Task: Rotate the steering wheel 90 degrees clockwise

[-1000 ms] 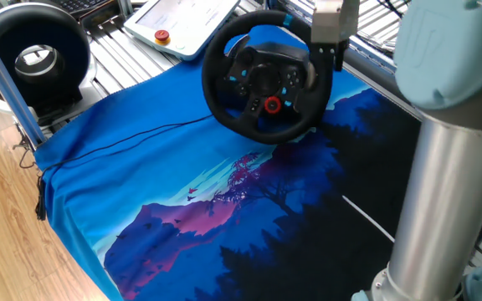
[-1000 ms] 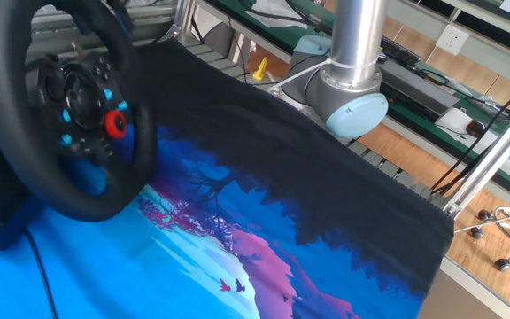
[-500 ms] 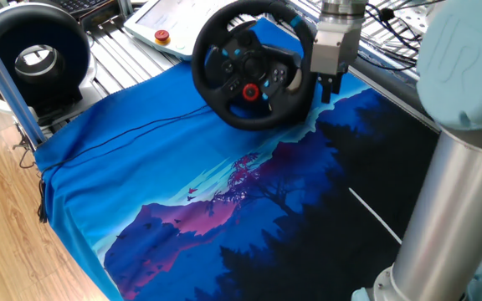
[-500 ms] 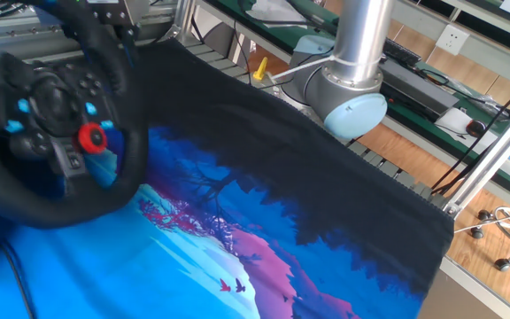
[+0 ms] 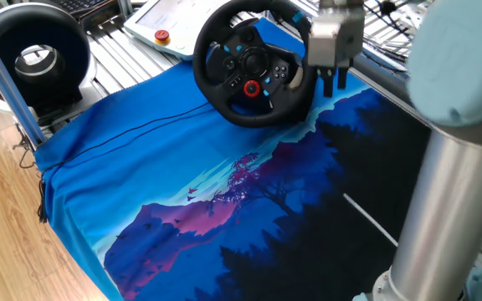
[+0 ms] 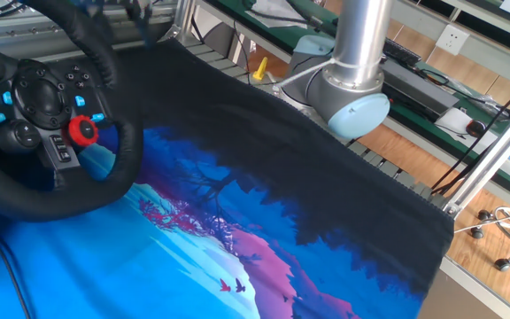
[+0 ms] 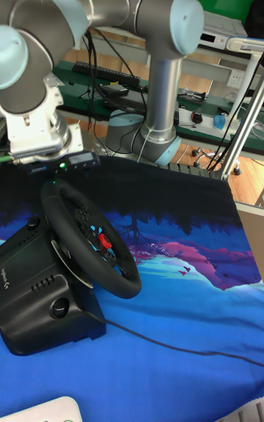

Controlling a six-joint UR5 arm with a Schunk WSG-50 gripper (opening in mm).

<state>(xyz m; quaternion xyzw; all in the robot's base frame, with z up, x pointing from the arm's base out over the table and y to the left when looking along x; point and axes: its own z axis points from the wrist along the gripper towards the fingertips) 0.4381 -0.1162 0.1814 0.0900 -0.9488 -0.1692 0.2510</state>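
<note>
The black steering wheel [image 5: 253, 71] stands tilted at the far side of the blue cloth, its hub showing blue buttons and a red dial [image 5: 252, 86]. A light-blue stripe [image 5: 295, 17] marks the rim's top right. My gripper [image 5: 335, 84] hangs just right of the rim, its two dark fingers pointing down with a thin gap and nothing visible between them. The other fixed view shows the wheel [image 6: 51, 115] at the left and the gripper only as a blur at the top edge. The tall view has the gripper body [image 7: 44, 140] right above the wheel's top rim [image 7: 88, 246], fingertips hidden.
A black ring-shaped fan device [image 5: 32, 54] stands at the far left beside an aluminium post [image 5: 2, 75]. A white pendant with a red button [image 5: 182, 21] lies behind the wheel. The arm's column [image 5: 450, 192] fills the right. The wheel's black base [image 7: 37, 297] trails a cable [image 7: 169, 341].
The wheel swung left and its red dial shifted up-left over the last second. The gripper dropped along the rim's right side, then rose a little and edged right.
</note>
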